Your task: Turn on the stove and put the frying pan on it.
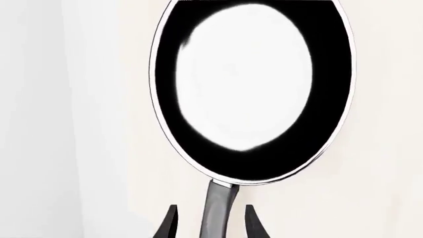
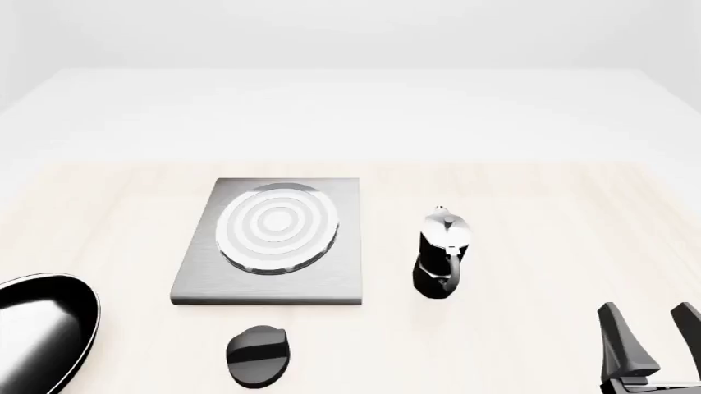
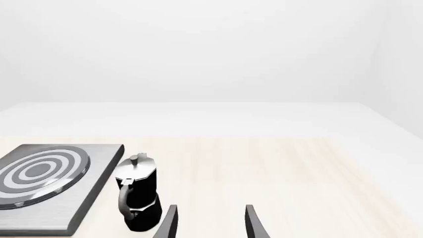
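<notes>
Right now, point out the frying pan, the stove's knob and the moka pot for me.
frying pan [image 1: 244,79]: left wrist view, on its pale reflective inside.
black oval knob [image 2: 258,355]: front view, on the knob's top face.
moka pot [image 2: 442,246]: front view, on its body, beside the stove.

Grey stove [image 2: 268,271] with silver-white rings; glossy black frying pan [image 2: 38,328].

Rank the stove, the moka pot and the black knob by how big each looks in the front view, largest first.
1. stove: clearly the largest.
2. moka pot
3. knob

The moka pot and knob look close in size, and the knob lies nearer the camera, so that order is unsure.
</notes>
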